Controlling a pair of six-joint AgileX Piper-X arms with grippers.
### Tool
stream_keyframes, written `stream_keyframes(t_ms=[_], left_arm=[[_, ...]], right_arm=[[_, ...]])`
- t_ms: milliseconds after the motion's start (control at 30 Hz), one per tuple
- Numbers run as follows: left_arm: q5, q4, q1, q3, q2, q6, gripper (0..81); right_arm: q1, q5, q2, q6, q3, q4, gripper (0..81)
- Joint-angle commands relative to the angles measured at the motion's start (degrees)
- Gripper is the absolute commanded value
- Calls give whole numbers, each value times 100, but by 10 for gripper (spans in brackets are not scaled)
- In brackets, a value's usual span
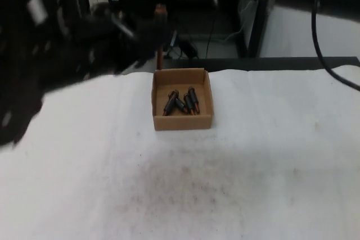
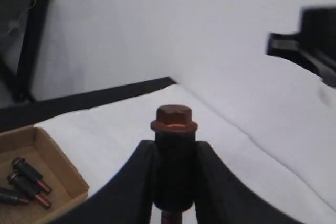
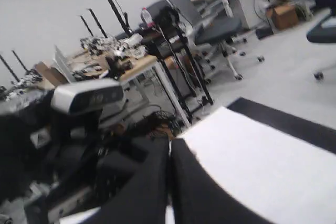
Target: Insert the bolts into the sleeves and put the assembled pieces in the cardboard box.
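My left gripper (image 2: pixel 174 153) is shut on a black sleeve (image 2: pixel 173 182) with a copper bolt through it; the bolt's hexagonal head (image 2: pixel 174 118) stands above the fingers. In the high view this assembled piece (image 1: pixel 160 57) hangs upright just behind the cardboard box (image 1: pixel 181 120), held by the dark arm at the left. The open box (image 2: pixel 58 174) holds several assembled pieces (image 1: pixel 181 102), lying flat. My right gripper (image 3: pixel 169 161) is shut with nothing between its fingers, raised above the bench and facing the room.
A white cloth (image 1: pixel 225 178) covers the bench, with a faint dark stain in front of the box. A black cable (image 1: pixel 323 54) hangs at the far right. Desks, chairs and a camera on a mount (image 3: pixel 89 95) stand beyond the bench.
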Motion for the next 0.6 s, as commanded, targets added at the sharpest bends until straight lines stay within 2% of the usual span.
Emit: stream_keyframes(t_ms=[0,167,367,567], left_arm=[[-31,540,52,-621,463,21,2],[-35,2157,58,-2502,2092,577,2],[-1061,3755,58,-4413,3784,790,2],[-1100,4230,71,-5400,4841,721,2]], right_arm=[[-85,158,-44,-496,-24,853,8],[-109,885,-44,-937,-24,1884,8],[-109,880,-44,-999,-24,2205,8],[-109,873,-44,-978,-24,2205,8]])
